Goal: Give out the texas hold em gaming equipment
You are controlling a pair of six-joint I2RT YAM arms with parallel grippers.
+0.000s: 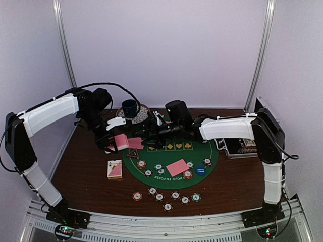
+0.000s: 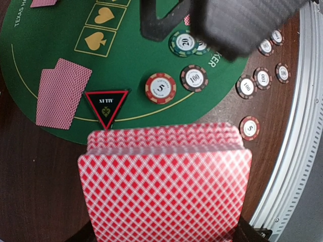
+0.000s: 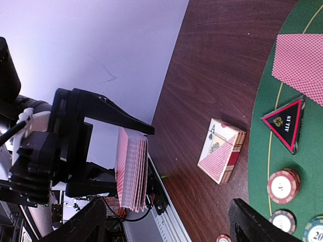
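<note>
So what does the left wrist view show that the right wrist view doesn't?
Only the left wrist view: the printed spade and heart boxes on the green mat, and the row of poker chips lying off the mat. Only the right wrist view: the card box beside the mat, and the left end effector seen from outside, clamped on the deck edge-on. Both: the deck of red-backed cards, the black triangle marker, the face-down cards and the mat itself.

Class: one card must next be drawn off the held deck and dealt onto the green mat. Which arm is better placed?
Right. The right pincer is open, empty and faces the deck, while the left pincer is shut on it.
</note>
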